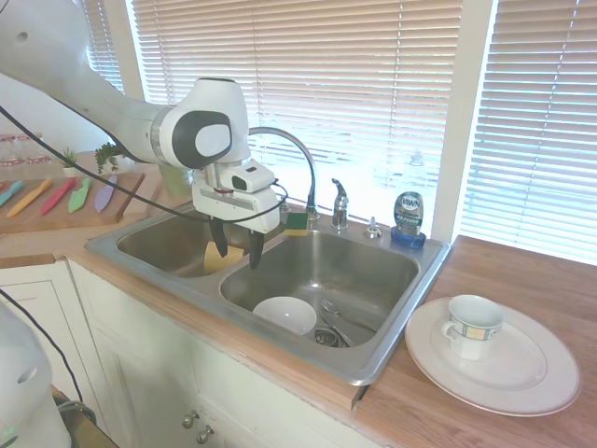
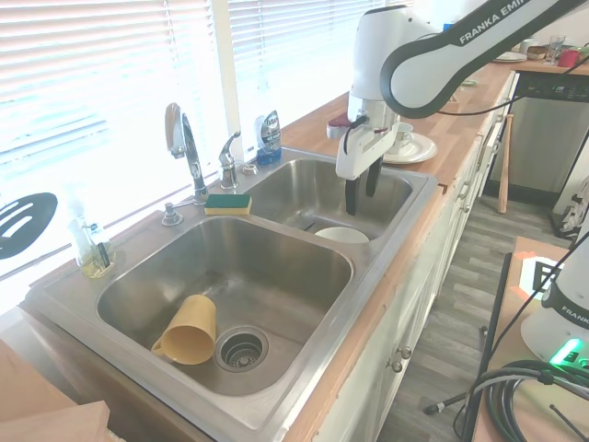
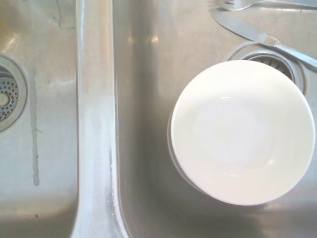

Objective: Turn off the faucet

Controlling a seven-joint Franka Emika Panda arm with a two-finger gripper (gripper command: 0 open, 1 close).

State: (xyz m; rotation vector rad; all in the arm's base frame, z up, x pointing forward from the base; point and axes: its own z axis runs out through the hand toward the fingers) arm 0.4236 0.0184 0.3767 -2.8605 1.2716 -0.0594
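Note:
The chrome faucet (image 1: pixel 300 154) rises behind the sink divider with its arched spout, and its short upright lever handle (image 1: pixel 340 200) stands just to the right. In the second exterior view the faucet (image 2: pixel 187 145) and handle (image 2: pixel 227 158) are at the far rim. My gripper (image 1: pixel 236 250) hangs open over the divider, fingers pointing down, in front of the spout and well apart from the handle. From the other side my gripper (image 2: pixel 362 189) is above the far basin with nothing between its fingers.
A white bowl (image 3: pixel 242 131) lies in the basin under the wrist, with a knife (image 3: pixel 257 34) by the drain. A yellow-green sponge (image 2: pixel 227 203), a blue soap bottle (image 1: pixel 408 217) and a plate with a mug (image 1: pixel 476 327) surround the sink (image 1: pixel 410 308), and a yellow cup lies in the other basin.

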